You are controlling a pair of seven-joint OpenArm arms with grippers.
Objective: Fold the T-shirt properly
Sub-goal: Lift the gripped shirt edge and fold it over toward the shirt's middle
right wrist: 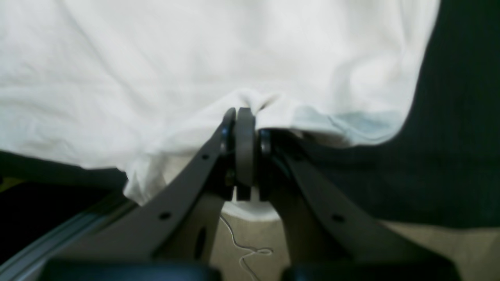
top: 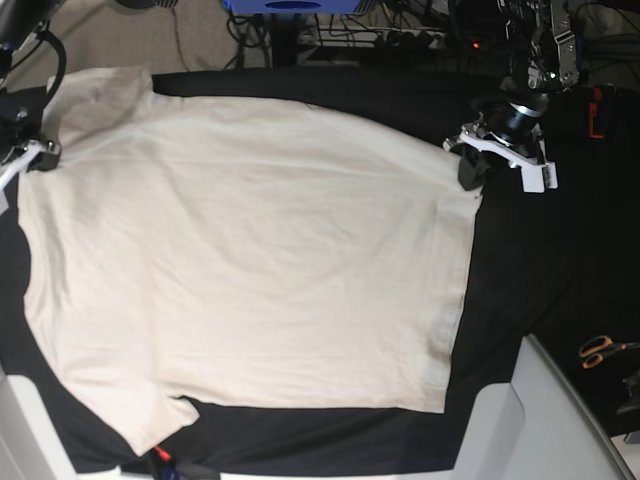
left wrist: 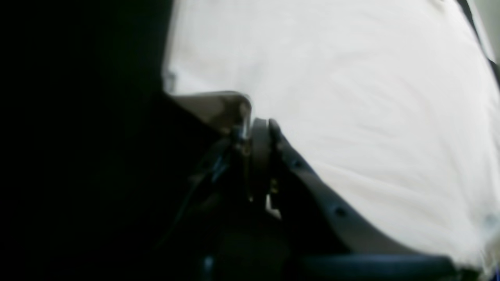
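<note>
Cream T-shirt (top: 250, 260) on black surface (top: 520, 270), far edge lifted | right gripper (right wrist: 244, 117) jaws clamped on its edge | left gripper (left wrist: 259, 125) jaws together at its far-right corner

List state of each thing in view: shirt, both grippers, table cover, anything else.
T-shirt: near part on the table, far edge lifted, lightly wrinkled, one sleeve over the far edge.
Left gripper: shut, at the shirt's edge; a grip on cloth can't be confirmed.
Right gripper: shut on T-shirt, cloth bunched at its tips.
Black table cover: lying flat under the shirt.
Scissors: lying closed on the cover.
</note>
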